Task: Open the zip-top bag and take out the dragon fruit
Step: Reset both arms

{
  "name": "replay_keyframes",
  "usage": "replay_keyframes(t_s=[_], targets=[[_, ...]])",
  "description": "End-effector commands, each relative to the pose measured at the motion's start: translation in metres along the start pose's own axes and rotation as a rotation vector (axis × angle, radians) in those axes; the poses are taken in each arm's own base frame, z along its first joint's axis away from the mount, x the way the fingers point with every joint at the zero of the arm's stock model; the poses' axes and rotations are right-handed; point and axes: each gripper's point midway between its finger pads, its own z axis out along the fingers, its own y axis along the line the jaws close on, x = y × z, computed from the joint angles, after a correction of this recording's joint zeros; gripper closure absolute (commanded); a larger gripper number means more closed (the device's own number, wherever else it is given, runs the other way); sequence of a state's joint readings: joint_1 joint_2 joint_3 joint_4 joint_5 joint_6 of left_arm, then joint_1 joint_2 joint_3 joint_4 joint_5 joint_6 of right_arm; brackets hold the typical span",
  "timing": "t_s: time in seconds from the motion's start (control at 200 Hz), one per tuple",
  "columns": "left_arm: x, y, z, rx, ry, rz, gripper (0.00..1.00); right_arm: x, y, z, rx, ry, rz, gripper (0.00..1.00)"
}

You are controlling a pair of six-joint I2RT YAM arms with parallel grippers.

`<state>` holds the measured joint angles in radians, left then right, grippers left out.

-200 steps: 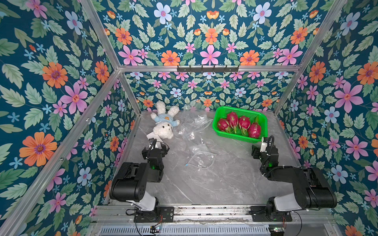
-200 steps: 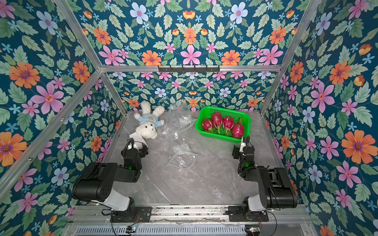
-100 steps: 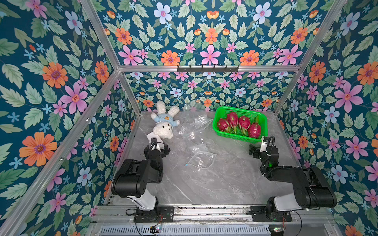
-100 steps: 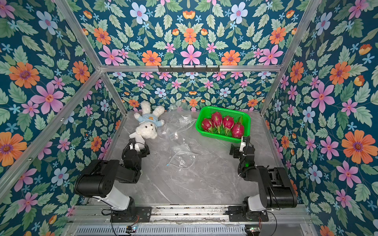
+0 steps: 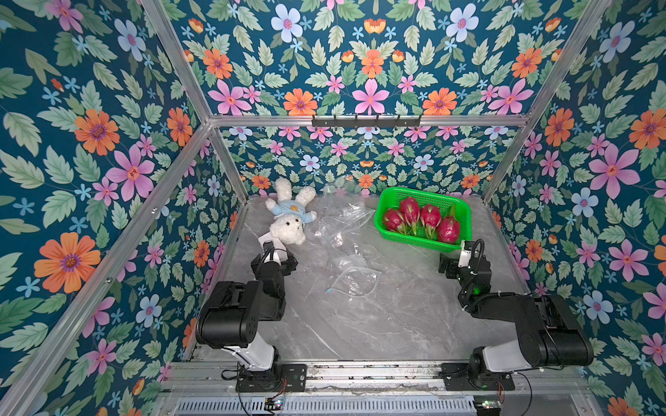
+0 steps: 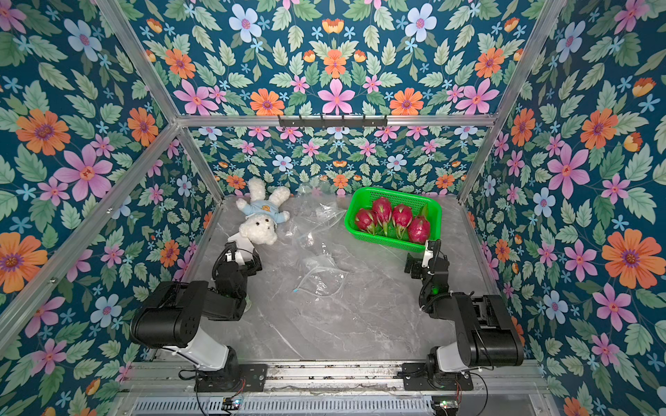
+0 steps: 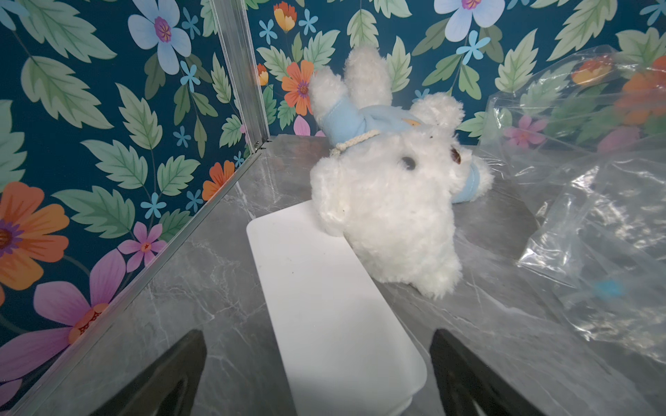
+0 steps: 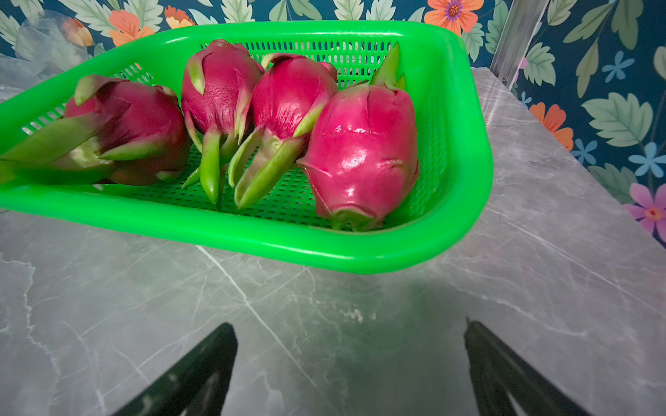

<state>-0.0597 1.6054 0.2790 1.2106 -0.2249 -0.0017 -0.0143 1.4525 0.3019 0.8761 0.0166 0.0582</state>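
Several magenta dragon fruit [image 5: 430, 216] [image 6: 402, 216] [image 8: 360, 151] with green-tipped scales lie side by side in a green basket [image 5: 414, 242] [image 6: 387, 245] [image 8: 252, 237] at the back right. A flat, clear zip-top bag [image 5: 355, 281] [image 6: 320, 279] lies empty at mid-table; a second, crumpled bag [image 5: 338, 219] [image 6: 313, 219] [image 7: 594, 216] lies behind it. My right gripper [image 5: 454, 257] [image 6: 418, 264] [image 8: 349, 333] stands open and empty just in front of the basket. My left gripper [image 5: 275, 252] [image 6: 239, 255] [image 7: 317, 342] is open over a white flat card [image 7: 324, 288].
A white plush rabbit [image 5: 288, 223] [image 6: 259, 223] [image 7: 389, 201] in a blue shirt lies at the back left, its head on the card's far end. Flowered walls enclose the grey marble table [image 5: 360, 324] on three sides.
The right gripper's jaws have spread a little wider. The left arm has reached slightly forward toward the plush rabbit. The bags and fruit have not moved.
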Motion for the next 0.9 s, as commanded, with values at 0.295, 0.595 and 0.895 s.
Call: replay_keyframes(t_s=[0.295,0.595,0.895], targets=[[-0.0065,-0.0017,0.0019,0.023,-0.019,-0.018,0.92,-0.0113,0.0022,0.0002,-0.008,-0.043,-0.014,0.01],[-0.0062,-0.0016,0.0016,0.023,-0.019,-0.017,0.04,-0.0112,0.0020,0.0003,-0.008,-0.043,-0.013,0.01],[-0.0064,-0.0015,0.0012,0.023,-0.021,-0.017,0.01,-0.0109,0.0021,0.0002,-0.008,-0.042,-0.013,0.01]])
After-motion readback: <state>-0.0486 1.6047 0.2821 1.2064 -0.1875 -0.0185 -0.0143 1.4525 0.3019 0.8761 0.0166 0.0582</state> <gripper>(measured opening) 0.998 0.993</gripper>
